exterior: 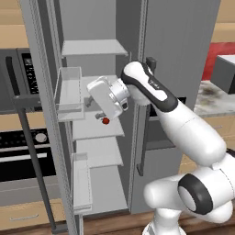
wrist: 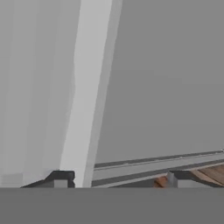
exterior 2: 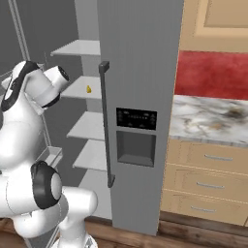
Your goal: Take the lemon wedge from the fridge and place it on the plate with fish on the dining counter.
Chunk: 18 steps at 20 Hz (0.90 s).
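We see the fridge (exterior: 179, 50) with its left door open and the arm reaching inside. The gripper (wrist: 116, 179) has its fingertips (wrist: 61, 178) well apart, holding nothing. The lemon (exterior 2: 89, 89) lies on a shelf (exterior 2: 85, 87), at 3 o'clock from the wrist in the right base view.

I see the fridge (exterior: 183, 41) with its left door open and pale shelves (exterior: 98, 126) stacked inside. From the right base view, the lemon wedge (exterior 2: 88, 89) sits on the second shelf from the top (exterior 2: 82, 88). From the left base view, a small red item (exterior: 105, 121) lies on a shelf at mid height. The door bins (exterior: 69, 94) look bare.
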{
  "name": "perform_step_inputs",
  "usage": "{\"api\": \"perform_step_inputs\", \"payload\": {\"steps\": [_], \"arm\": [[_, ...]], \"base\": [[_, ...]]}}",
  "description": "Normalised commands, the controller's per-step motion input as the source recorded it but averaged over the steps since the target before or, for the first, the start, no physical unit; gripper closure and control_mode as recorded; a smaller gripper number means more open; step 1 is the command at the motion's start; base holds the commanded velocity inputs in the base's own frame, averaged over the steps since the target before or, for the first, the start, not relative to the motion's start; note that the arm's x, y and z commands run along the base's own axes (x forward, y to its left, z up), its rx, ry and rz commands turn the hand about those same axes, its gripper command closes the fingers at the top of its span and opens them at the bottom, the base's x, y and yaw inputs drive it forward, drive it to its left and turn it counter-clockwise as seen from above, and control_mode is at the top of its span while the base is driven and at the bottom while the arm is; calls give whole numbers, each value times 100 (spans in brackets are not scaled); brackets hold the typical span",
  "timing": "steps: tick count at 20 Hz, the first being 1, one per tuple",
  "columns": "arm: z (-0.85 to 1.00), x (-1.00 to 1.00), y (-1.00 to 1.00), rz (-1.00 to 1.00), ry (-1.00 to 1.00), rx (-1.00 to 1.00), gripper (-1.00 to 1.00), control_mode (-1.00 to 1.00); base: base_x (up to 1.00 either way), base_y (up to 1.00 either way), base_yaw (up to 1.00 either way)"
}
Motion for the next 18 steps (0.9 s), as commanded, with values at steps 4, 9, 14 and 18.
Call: {"api": "perform_step_inputs", "payload": {"steps": [4,9,14,18], "arm": [[0,-11,10,-9,-12,-10,-100,-100],[-65,63,86,-41,-16,-24,-100,-100],[-22,-5,-15,-31,2,0,-100,-100],[-7,-100,-100,-5,-22,-1,-100,-100]], "base": [[0,0,0],[0,0,0],[0,0,0],[0,0,0]]}}
